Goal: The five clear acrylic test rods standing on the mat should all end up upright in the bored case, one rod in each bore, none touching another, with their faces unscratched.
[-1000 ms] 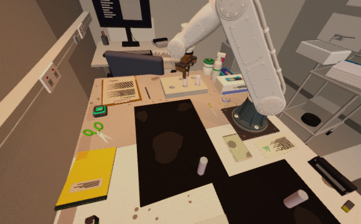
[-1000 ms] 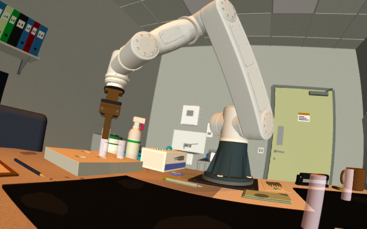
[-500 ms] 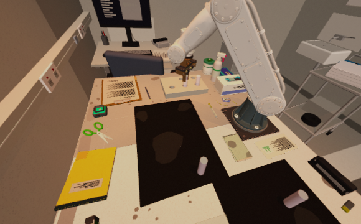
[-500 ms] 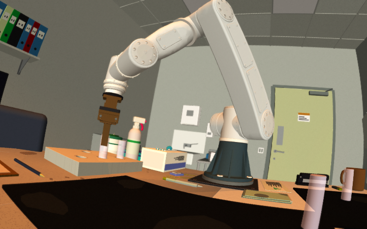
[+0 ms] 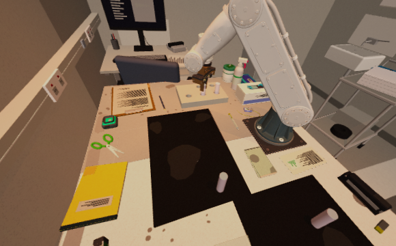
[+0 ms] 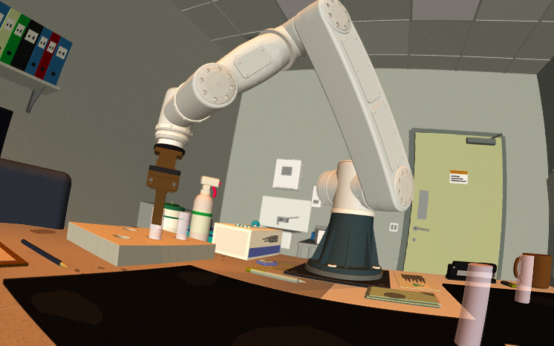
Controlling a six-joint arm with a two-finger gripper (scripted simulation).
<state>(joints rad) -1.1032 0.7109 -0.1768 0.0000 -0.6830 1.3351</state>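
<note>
A clear rod (image 5: 203,90) (image 6: 156,231) is in my grip, upright, its lower end down in a bore of the case (image 5: 201,95) (image 6: 139,247). My gripper (image 5: 203,86) (image 6: 157,221) hangs straight down over the case and is closed on this rod. A second rod (image 5: 216,87) (image 6: 181,225) stands in a bore just to the right, apart from mine. Other bores in the case stand open. On the black mat (image 5: 198,160) one rod (image 5: 222,181) (image 6: 474,303) stands upright. Another rod (image 5: 324,218) (image 6: 524,278) is near the mat's right end.
A spray bottle (image 6: 202,209) and a jar (image 5: 229,72) stand right behind the case. A tissue box (image 5: 252,93) lies to its right. The arm's base (image 5: 274,130) sits beside the mat. A clipboard, scissors and a yellow book lie on the left.
</note>
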